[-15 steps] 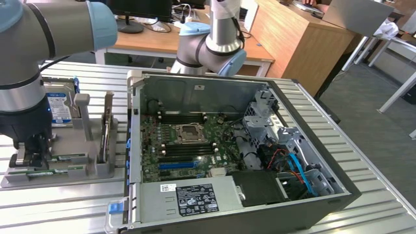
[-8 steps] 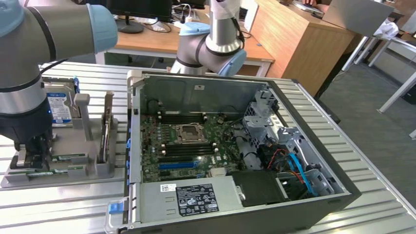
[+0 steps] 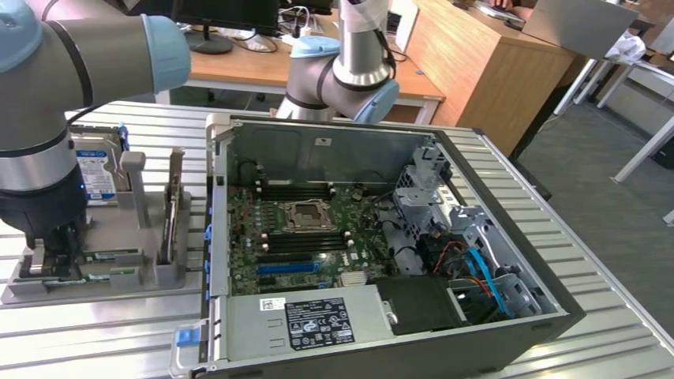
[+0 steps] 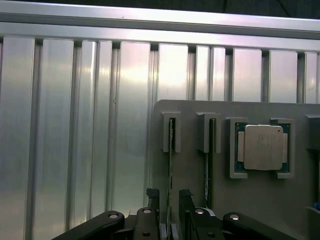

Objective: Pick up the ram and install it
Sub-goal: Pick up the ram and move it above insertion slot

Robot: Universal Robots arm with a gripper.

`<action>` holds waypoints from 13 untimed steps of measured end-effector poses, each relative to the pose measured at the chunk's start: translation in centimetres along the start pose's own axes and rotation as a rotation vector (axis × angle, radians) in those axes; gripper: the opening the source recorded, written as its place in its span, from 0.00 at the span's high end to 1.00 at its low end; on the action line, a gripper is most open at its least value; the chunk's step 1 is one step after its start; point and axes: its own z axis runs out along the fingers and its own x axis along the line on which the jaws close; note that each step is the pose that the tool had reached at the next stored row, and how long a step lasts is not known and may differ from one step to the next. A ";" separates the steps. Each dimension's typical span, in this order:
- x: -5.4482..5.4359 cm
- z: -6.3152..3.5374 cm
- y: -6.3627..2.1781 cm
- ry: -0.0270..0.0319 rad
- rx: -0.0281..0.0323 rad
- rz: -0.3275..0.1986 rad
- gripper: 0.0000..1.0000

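Observation:
Two green ram sticks stand on edge in slots of a grey fixture tray (image 4: 190, 125). My gripper (image 4: 169, 197) is open and low over the tray, its dark fingers (image 4: 152, 197) on either side of the nearer ram (image 4: 171, 150), with a small gap on each side. The second ram (image 4: 207, 155) stands in the neighbouring slot. In the exterior view the gripper (image 3: 53, 241) hangs over the tray (image 3: 116, 288) at the exterior view's left, with green ram edges (image 3: 106, 256) beside it. The open computer case (image 3: 316, 146) holds a motherboard with dark memory slots (image 3: 305, 241).
A square silver processor chip (image 4: 262, 147) rests in its own pocket of the tray. A blue-labelled hard drive (image 3: 100, 178) stands at the back of the tray. Everything rests on a ribbed metal table (image 4: 75, 125). A second arm's joint (image 3: 337, 79) rises behind the case.

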 end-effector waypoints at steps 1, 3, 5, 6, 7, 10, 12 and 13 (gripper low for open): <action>0.0 0.11 0.00 -0.0001 0.0001 0.000 0.70; 0.0 0.30 -0.01 -0.0002 -0.0001 0.000 0.70; 0.0 0.48 -0.02 -0.0003 -0.0001 0.000 0.70; 0.0 0.54 -0.02 -0.0003 -0.0001 0.000 0.70; 0.0 0.54 -0.02 -0.0003 -0.0002 0.000 0.70; 0.0 0.56 -0.11 -0.0011 0.0002 0.000 0.70; 0.0 0.55 -0.31 -0.0012 0.0001 0.000 0.70; 0.0 0.55 -0.40 -0.0012 0.0001 0.000 0.70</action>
